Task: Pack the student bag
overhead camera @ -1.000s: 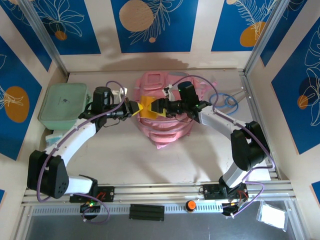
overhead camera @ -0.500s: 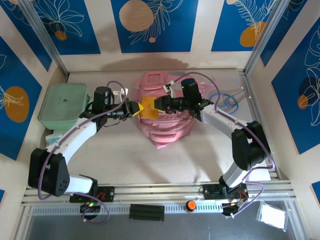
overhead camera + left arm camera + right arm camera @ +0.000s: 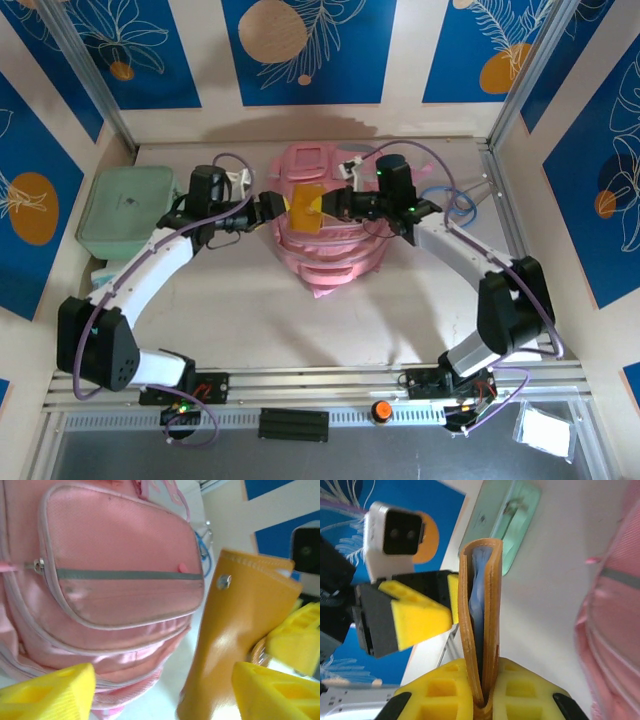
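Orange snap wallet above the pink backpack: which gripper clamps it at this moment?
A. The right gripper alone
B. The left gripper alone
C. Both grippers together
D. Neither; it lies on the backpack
A: in the right wrist view the right gripper pinches one edge of the orange snap wallet between its yellow fingers, while the left gripper has its jaws spread wide apart on either side of it.

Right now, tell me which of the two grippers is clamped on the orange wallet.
The right gripper: it pinches the orange wallet by its edge, jaws shut on it. The left gripper stands with its jaws wide open, clamping nothing.
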Tool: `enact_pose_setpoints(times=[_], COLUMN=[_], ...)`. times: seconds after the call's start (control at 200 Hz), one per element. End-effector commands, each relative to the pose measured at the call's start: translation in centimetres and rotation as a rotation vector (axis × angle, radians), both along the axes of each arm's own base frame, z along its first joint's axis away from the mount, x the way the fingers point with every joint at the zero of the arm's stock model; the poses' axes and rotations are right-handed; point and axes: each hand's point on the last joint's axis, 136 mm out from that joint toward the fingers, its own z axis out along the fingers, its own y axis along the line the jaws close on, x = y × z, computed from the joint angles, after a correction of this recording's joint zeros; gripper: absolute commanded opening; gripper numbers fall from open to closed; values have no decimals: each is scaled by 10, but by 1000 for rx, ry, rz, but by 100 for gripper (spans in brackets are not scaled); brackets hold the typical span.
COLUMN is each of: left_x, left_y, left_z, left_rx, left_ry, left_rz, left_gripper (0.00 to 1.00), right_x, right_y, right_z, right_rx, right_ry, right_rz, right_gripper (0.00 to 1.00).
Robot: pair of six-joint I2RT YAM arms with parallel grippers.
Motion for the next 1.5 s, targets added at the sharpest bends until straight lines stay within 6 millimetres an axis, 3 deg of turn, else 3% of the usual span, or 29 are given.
enact_pose_setpoints(times=[0.0,0.21,0.38,0.685,1.125,1.26,1.495], left_x=[0,3,-2,10,29,38,48], left_y=[-11,-59,-90,-94,-102,-100,-104], left_z=[2,-17,-38,-68,-97,-91,-57], left_rx=[198,456,587,786,879,901,875], left_ry=[-136,-299,-383,-437,-365,-366,-389], left_rz=[-68,-284,-540,-763,-800,-752,-659], left_gripper=[78,81,77,66,52,41,22], right_x=[12,18,10,5,2,0,-2], right_y=[-45,-121,-152,-159,-166,-167,-169], right_z=[-4,-12,-11,-10,-3,-3,-3], right_rx=[-81,-156,-191,-178,-187,-187,-186], right_ry=[-15,5,-4,9,-3,-3,-2], right_rz=[-179,-441,-535,-556,-589,-593,-600], right_gripper=[4,4,4,4,4,4,4])
